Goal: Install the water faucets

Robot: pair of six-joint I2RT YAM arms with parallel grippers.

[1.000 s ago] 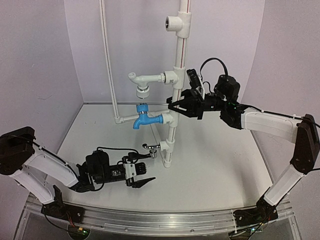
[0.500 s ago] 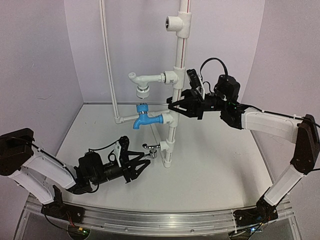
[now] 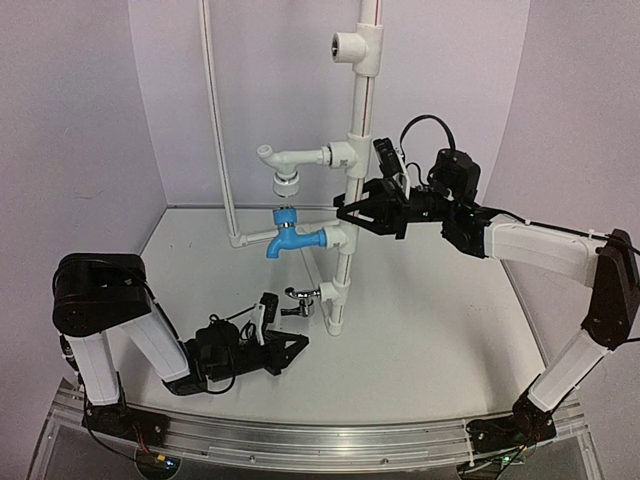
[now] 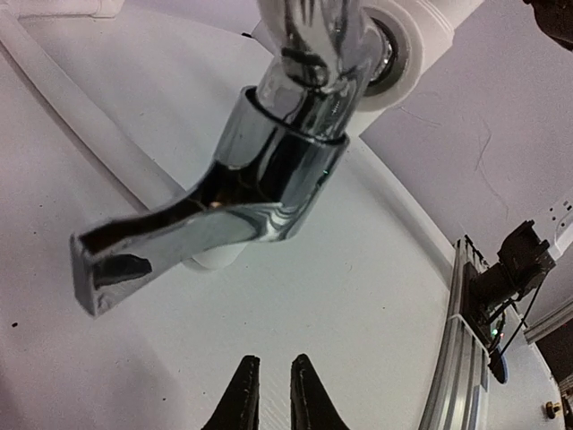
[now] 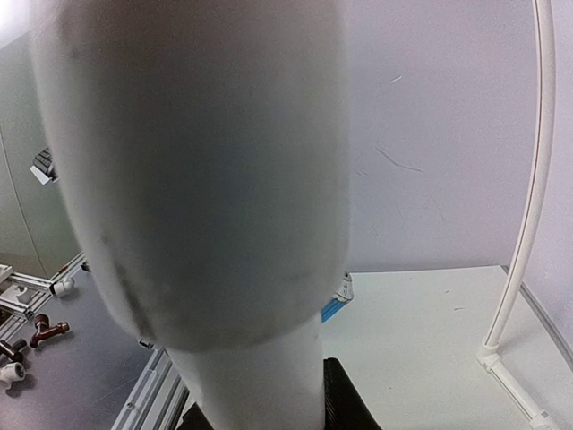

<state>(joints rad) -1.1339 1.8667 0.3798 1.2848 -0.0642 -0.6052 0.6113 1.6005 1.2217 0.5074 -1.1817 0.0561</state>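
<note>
Chrome faucet (image 4: 269,179) is hanging just above left gripper (image 4: 269,394), nearly closed, empty; right gripper (image 3: 362,212) is clamping white pipe (image 3: 343,270). Probably needs opening, grabbing, twisting.

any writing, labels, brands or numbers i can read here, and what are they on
No text can be read in any view.
Red marking down the white upright pipe: too small to read.
Silver tap: bare shiny metal, no marking visible.
</note>
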